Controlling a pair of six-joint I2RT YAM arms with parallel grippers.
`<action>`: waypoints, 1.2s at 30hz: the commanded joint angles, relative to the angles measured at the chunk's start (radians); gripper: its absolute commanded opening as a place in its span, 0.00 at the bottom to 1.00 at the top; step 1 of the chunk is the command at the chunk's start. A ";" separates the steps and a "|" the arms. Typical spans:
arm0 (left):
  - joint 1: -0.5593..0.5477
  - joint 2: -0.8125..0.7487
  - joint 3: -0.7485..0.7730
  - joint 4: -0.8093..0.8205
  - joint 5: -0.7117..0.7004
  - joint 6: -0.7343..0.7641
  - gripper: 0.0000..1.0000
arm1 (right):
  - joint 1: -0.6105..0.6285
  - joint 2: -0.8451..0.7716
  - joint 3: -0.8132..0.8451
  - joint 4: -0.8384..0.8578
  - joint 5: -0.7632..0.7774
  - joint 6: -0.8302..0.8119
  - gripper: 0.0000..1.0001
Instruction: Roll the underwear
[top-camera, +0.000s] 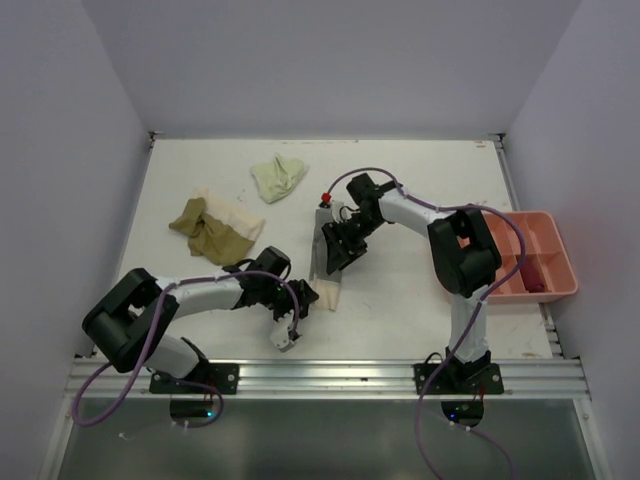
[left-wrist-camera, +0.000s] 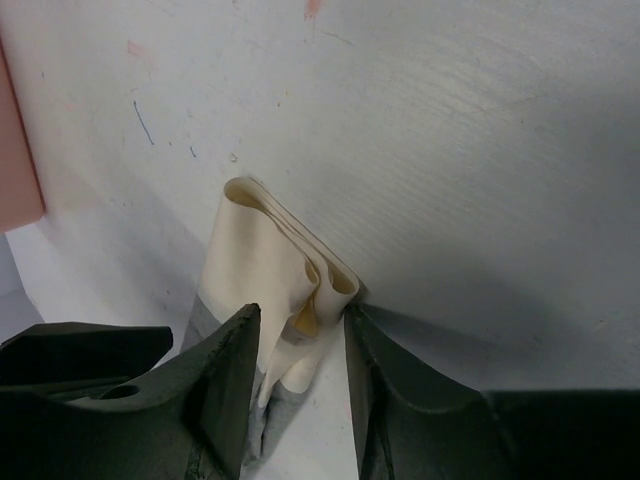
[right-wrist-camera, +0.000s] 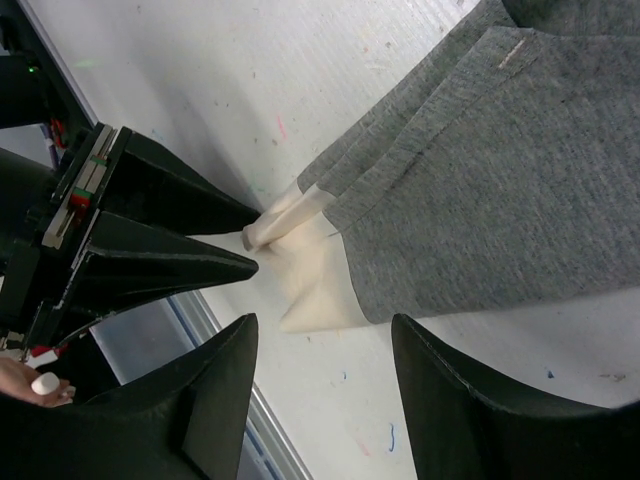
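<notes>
Because the left gripper (left-wrist-camera: 300, 315) is closing on only the folded cream waistband (left-wrist-camera: 255, 250) at the end of the grey underwear (right-wrist-camera: 480, 170), with the cloth bunched between its fingers, the roll ought to begin from this tip. Turn the wrist so the band curls over onto the grey strip lying back under the gripper, with the pinch held low against the table (right-wrist-camera: 300, 80) so the layers do not slip apart. The right gripper (right-wrist-camera: 322, 325) hangs with jaws spread just above the same end and holds nothing. The band's corner lies ahead of its fingertips, and the grey body runs away to its upper right. It would serve best pressing the strip flat a little farther along, so the cloth lies straight while the first turn tightens. The main risk, I judge, is a loose, skewed start, since the band is folded in several leaves.
</notes>
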 joint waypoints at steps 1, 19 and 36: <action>-0.011 0.042 0.023 -0.049 -0.023 0.312 0.42 | 0.004 0.010 0.001 0.007 -0.021 -0.025 0.60; -0.028 0.063 0.016 -0.138 -0.060 0.384 0.12 | 0.004 -0.022 0.047 -0.044 -0.051 -0.045 0.59; -0.004 0.063 0.181 -0.235 0.158 -0.193 0.00 | -0.066 -0.091 0.053 -0.076 -0.061 -0.128 0.57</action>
